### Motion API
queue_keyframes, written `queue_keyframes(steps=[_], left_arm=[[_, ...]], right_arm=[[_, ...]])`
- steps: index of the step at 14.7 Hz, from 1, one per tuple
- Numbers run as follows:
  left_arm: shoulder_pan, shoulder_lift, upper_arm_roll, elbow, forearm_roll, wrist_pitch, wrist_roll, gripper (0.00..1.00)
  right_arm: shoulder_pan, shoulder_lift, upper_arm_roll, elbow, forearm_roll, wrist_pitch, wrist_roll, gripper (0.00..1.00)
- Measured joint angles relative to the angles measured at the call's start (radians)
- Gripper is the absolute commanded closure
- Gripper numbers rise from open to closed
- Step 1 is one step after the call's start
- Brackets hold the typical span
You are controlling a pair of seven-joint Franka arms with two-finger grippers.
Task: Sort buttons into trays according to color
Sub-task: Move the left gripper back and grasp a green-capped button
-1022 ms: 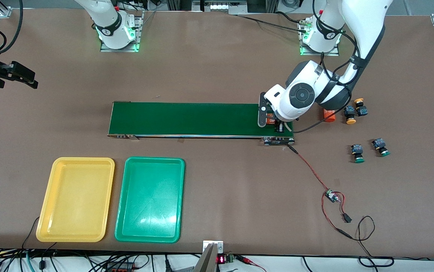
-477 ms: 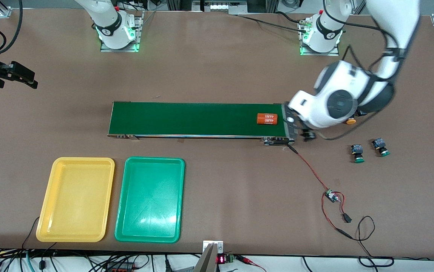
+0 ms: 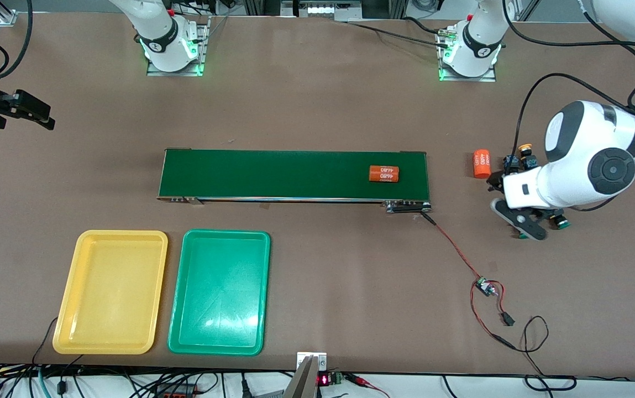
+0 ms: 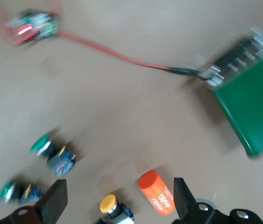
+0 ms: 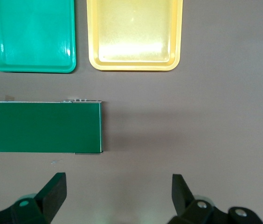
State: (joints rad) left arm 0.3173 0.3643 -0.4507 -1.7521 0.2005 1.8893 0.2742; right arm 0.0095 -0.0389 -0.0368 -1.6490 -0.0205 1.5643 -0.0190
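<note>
Hard plastic and light, the buttons [image 4: 53,156] beside the belt [image 3: 294,174] look rollable, best pinched across the body by the left gripper [image 4: 117,200], jaws apart above them, while the right gripper [image 5: 117,198] waits, jaws apart.

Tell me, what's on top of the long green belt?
One orange cylinder with white print lies on the belt, toward the left arm's end. Nothing covers the belt, so nothing there is hidden.

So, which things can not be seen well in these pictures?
- Front view: the left hand and its wrist cover most of the buttons; only parts of one yellow-capped button and two green-capped buttons show.
- Left wrist view: motion blur smears the buttons, and the lower edge cuts off a yellow-capped one.
- Front view: the right hand is dark, partly cut by the edge.
- The print on the orange cylinder on the belt is too small to read surely.
</note>
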Motion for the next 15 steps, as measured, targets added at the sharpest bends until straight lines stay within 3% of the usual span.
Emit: queue_keyframes(steps=[3, 6, 10, 15], left_arm=[[-0.004, 0.031, 0.021, 0.066, 0.026, -0.011, -0.237, 0.0], [0.025, 0.111, 0.06, 0.132, 0.026, -0.015, -0.258, 0.0], [0.098, 0.212, 0.068, 0.137, 0.027, -0.013, -0.286, 0.0], [0.144, 0.303, 0.068, 0.121, 0.029, 0.05, -0.292, 0.12]], right_arm=[[0.0, 0.0, 0.0, 0.0, 0.0, 0.0, 0.0, 0.0], [0.0, 0.0, -0.001, 0.0, 0.0, 0.0, 0.0, 0.0], [0.0, 0.0, -0.001, 0.0, 0.0, 0.0, 0.0, 0.0], [0.0, 0.0, -0.001, 0.0, 0.0, 0.0, 0.0, 0.0]])
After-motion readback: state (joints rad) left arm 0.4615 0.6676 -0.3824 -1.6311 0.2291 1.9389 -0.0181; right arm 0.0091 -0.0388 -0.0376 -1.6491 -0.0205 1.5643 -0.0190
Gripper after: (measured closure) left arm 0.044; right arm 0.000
